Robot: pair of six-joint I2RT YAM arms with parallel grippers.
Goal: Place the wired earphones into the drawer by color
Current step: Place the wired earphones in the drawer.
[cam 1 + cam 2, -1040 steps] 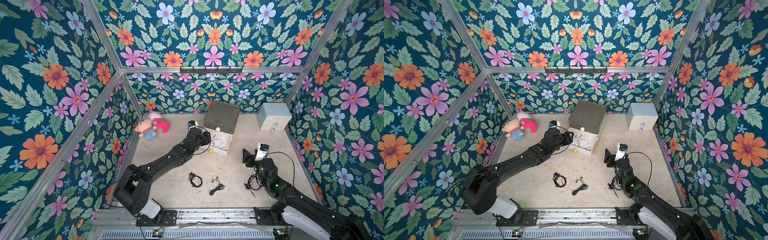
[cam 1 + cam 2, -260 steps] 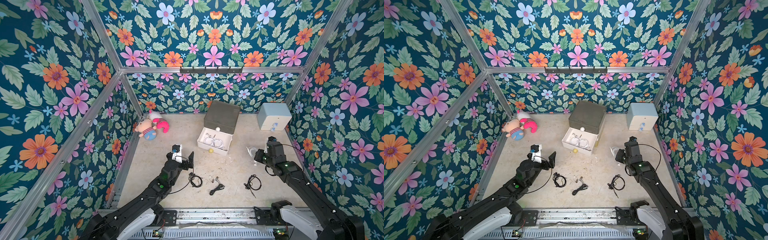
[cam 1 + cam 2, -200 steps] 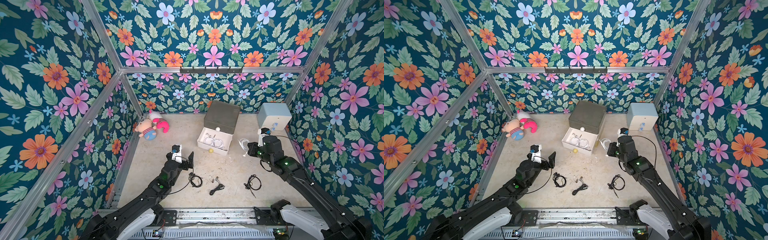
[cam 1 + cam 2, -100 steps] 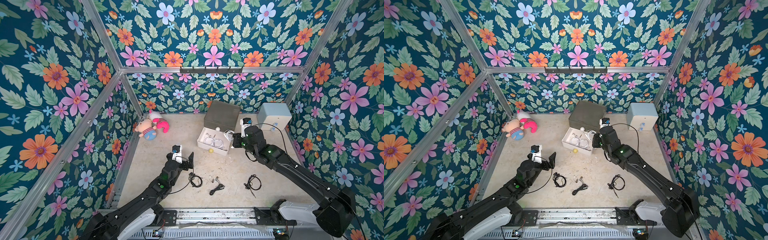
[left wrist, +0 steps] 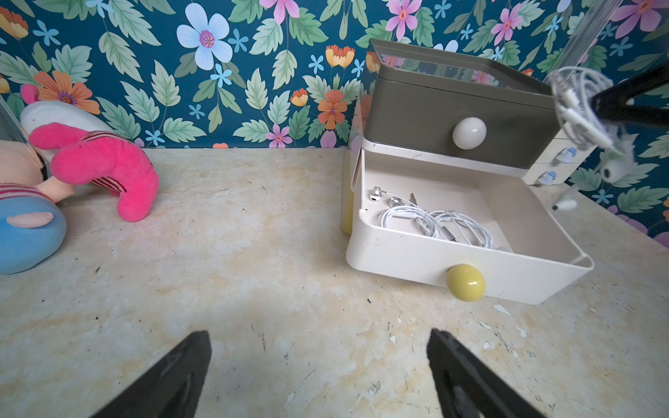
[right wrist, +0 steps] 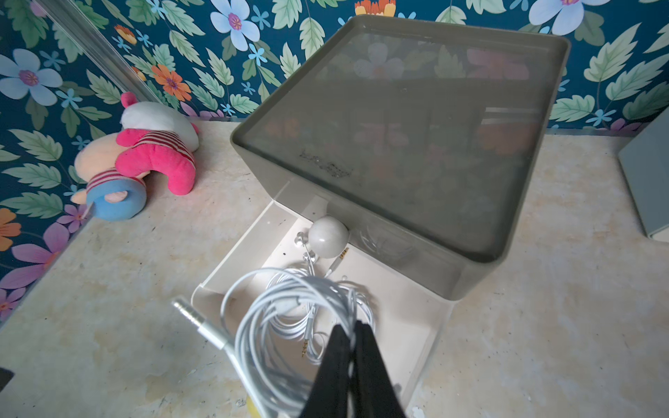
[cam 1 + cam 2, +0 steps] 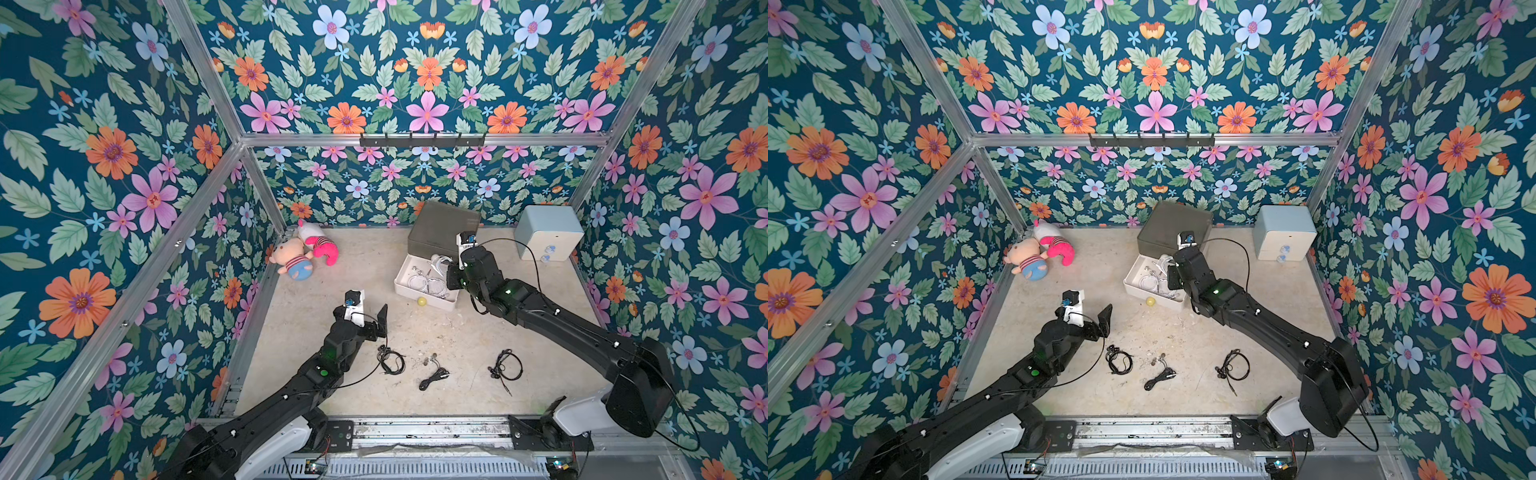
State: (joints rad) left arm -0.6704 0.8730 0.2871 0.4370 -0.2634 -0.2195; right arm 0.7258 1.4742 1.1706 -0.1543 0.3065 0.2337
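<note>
Right wrist view: the right gripper (image 6: pixel 349 325) is pinched tight on a white earphone coil (image 6: pixel 289 325), which hangs directly over the pulled-out white tray (image 6: pixel 217 286) of the drawer box (image 6: pixel 398 126). The coil's metal plug sticks out sideways. Other white earphones (image 6: pixel 318 340) lie in the tray underneath.
Left wrist view: the left gripper (image 5: pixel 318 333) has its jaws spread wide with nothing between them, well in front of the drawer box. This view shows the box's front: the grey tier is shut with a pale knob (image 5: pixel 469 133), the tray has a yellow knob (image 5: pixel 465 282), and the yellow tier is a sliver at the box's side.
Top views: only these show three black earphones (image 7: pixel 390 359) lying apart on the table in front of the drawer box.
Surface: the table (image 7: pixel 415 324) is beige, worn and scuffed, with paint flecks near the tray.
Room: the floral walls (image 7: pixel 415 83) have metal framing. A hook rail (image 7: pixel 419 141) is on the wall behind the box. Plush toys (image 7: pixel 305 255) lie on one side of the box and a pale blue cabinet (image 7: pixel 548 237) stands on the other.
</note>
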